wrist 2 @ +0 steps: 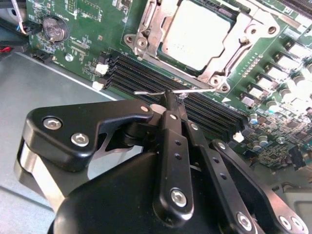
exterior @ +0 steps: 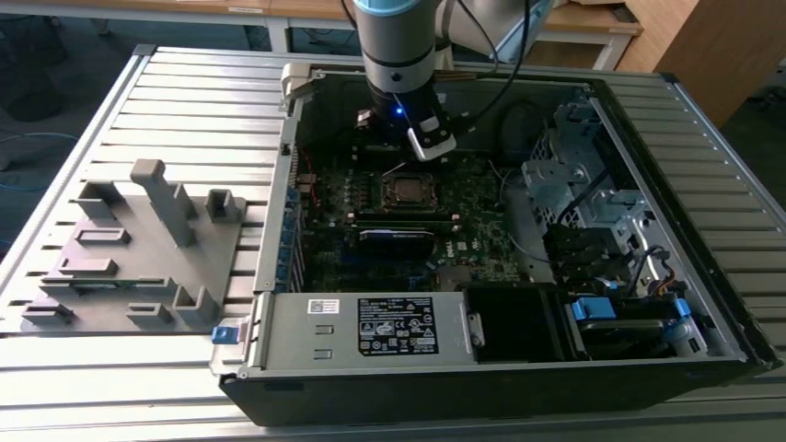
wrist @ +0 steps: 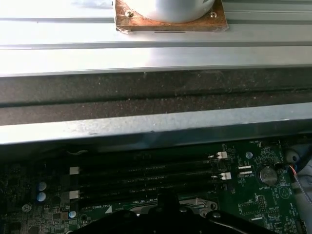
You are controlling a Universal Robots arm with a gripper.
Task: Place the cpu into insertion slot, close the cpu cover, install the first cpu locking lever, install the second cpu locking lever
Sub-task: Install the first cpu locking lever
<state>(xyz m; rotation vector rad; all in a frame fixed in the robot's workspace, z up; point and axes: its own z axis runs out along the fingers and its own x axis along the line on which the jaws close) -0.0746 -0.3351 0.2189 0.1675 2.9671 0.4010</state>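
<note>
The open computer case (exterior: 491, 387) lies on the slatted metal counter (exterior: 184, 92). The arm reaches down into the case over the motherboard (exterior: 368, 249).

1. Gripper (wrist 2: 168, 95): the fingers (wrist 2: 168, 141) are brought together at their tips and pinch a thin wire cpu locking lever (wrist 2: 146, 92). The lever lies roughly level, just beside the socket and above the black memory slots (wrist 2: 141, 73).
2. The cpu (wrist 2: 195, 34), with its dull silver top, sits in the insertion slot (exterior: 407, 191) near the middle of the board.
3. The cpu cover (wrist 2: 146, 27) is down, and its metal frame surrounds the chip's top.

Markings: the grey power supply box (exterior: 368, 354) at the case's near edge carries a large black label (exterior: 396, 327) and a small white label (exterior: 323, 306). Their text is too small to make out. White silkscreen lettering runs along the green board beside the memory slots in the first wrist view. A coin cell (wrist 2: 53, 28) sits in its holder near the board's corner.

A grey fixture plate (exterior: 135, 249) with upright posts rests on the counter at the exterior view's left, well apart from the gripper.
</note>
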